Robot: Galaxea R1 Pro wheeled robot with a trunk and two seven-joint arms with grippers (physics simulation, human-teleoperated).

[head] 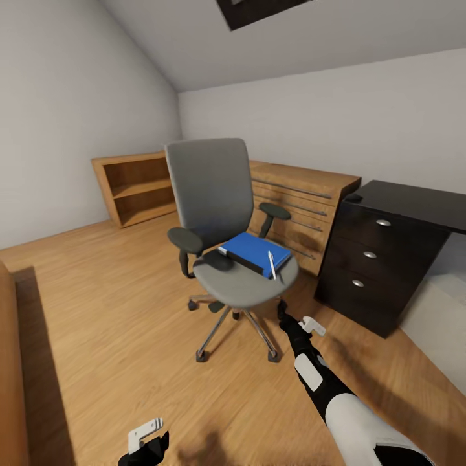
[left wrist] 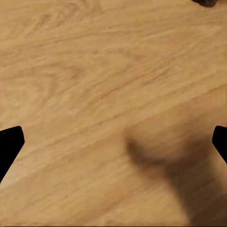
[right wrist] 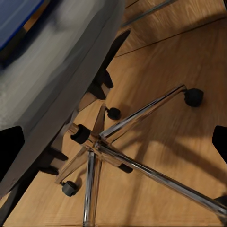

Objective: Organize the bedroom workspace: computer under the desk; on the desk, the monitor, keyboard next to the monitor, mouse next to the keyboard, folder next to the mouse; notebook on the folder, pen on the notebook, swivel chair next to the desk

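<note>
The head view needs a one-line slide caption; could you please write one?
Right gripper reaches toward the swivel chair carrying the folder and pen.

Before me, the swivel chair (head: 223,220) stands on the wood floor (head: 110,310); its seat carries the folder (head: 254,251) and 1 pen (head: 272,265).

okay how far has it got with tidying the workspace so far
Nothing looks done yet. The blue folder is on the swivel chair seat with the pen on top, and the chair stands apart from the black desk. The right gripper reaches toward the seat, open and empty. Moving the folder, stacking and parking the chair remain.
</note>
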